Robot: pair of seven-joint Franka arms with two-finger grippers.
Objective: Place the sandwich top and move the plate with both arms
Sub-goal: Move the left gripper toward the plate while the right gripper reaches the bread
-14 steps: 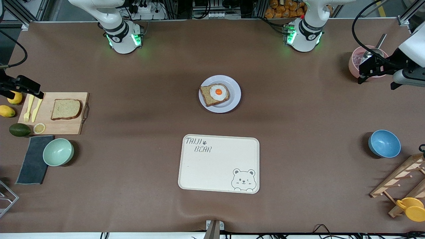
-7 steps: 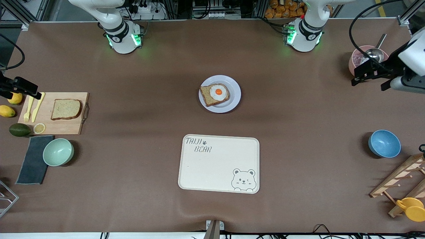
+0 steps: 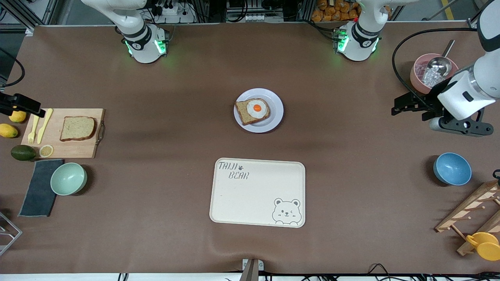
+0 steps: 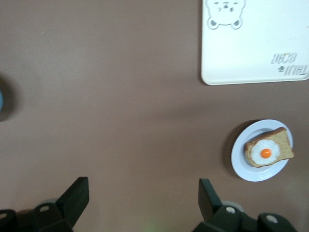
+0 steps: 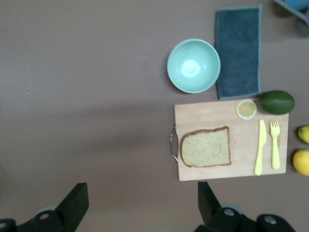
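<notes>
The sandwich top (image 3: 77,128), a plain brown slice, lies on a wooden cutting board (image 3: 62,148) at the right arm's end of the table; the right wrist view shows the sandwich top (image 5: 206,147) too. The plate (image 3: 275,105) sits mid-table with an egg-topped slice (image 3: 252,110) on it, and the plate (image 4: 241,162) also shows in the left wrist view. My right gripper (image 3: 33,106) hovers open and empty over the board's outer edge, by the fork. My left gripper (image 3: 402,106) hangs open and empty over bare table beside a pink bowl (image 3: 418,76).
A cream bear tray (image 3: 258,193) lies nearer the camera than the plate. Beside the board are a green bowl (image 3: 68,178), grey cloth (image 3: 39,187), avocado (image 3: 22,152) and lemons (image 3: 8,130). At the left arm's end are a blue bowl (image 3: 452,168), wooden rack (image 3: 472,210) and yellow cup (image 3: 484,245).
The left arm has swung from over the pink bowl out toward the table's middle. The right gripper has drawn back a little toward the table's edge. Both stay open.
</notes>
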